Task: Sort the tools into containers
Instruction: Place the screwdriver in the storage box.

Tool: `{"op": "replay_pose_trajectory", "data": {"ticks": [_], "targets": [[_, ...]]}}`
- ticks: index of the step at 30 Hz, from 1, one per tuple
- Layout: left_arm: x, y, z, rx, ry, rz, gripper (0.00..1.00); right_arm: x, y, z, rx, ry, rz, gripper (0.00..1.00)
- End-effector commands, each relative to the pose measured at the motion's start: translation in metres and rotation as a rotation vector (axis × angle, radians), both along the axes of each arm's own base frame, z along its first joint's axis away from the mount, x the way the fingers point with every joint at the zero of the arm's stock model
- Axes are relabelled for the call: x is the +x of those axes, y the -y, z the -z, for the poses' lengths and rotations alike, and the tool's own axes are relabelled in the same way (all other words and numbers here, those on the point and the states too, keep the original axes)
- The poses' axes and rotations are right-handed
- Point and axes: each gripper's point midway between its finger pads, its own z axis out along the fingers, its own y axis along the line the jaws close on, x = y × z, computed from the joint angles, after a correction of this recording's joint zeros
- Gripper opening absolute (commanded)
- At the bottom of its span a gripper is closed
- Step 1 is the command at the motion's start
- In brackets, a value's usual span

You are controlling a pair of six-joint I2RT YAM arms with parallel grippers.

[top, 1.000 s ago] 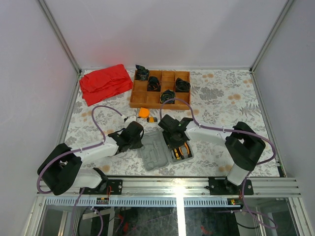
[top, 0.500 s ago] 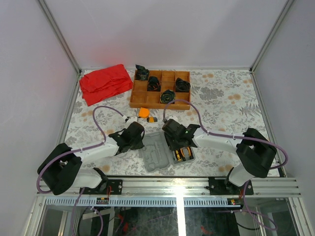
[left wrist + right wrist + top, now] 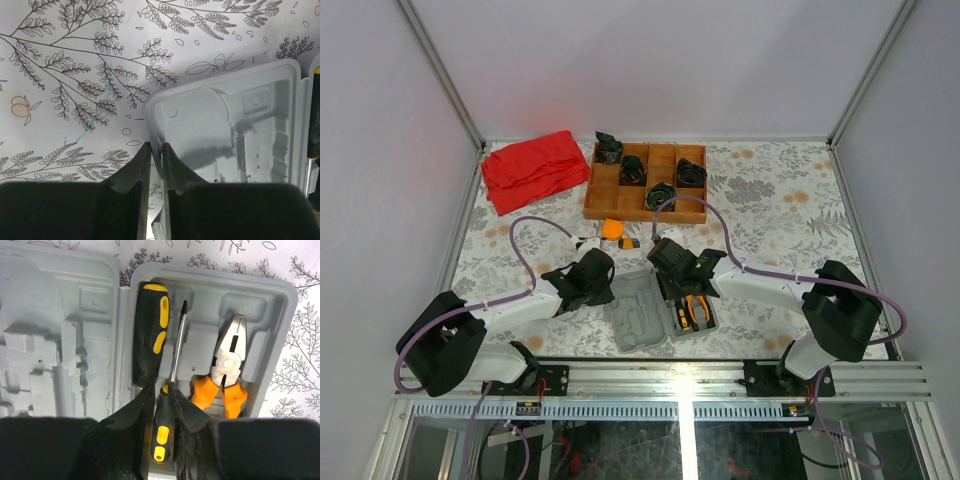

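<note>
Right wrist: right hand (image 3: 161,389) nearly closed above slim screwdriver (image 3: 161,437), shaft askew over a recess ridge; may seat crooked. Left hand (image 3: 156,146) pinches tool case (image 3: 200,115) rim; a slip would shift it.

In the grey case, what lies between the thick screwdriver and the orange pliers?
A slim screwdriver lies there in the case, its handle below the fingers of the right end effector; the right wrist view shows it.

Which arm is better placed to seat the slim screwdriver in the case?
Right. The right gripper is part open above the slim screwdriver, which lies in the grey case, in the tool half beside the thick screwdriver and pliers. The left gripper is pinched on the case's lid edge, apart from the tools.
</note>
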Motion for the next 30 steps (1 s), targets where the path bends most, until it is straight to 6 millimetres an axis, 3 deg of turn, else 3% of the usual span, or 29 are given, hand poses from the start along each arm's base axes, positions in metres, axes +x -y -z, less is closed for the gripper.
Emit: {"op": "replay_pose_trajectory", "data": {"ticks": [1, 11, 30], "targets": [[0.004, 0.011, -0.01, -0.043, 0.02, 0.004, 0.0, 0.006, 0.006, -0.015, 0.006, 0.03, 0.059, 0.22], [0.005, 0.013, -0.011, -0.044, 0.016, 0.001, 0.0, -0.01, 0.011, -0.002, -0.011, -0.06, 0.056, 0.19], [0.003, 0.011, -0.009, -0.041, 0.014, 0.001, 0.0, -0.022, 0.014, 0.016, -0.047, -0.135, 0.051, 0.19]]}}
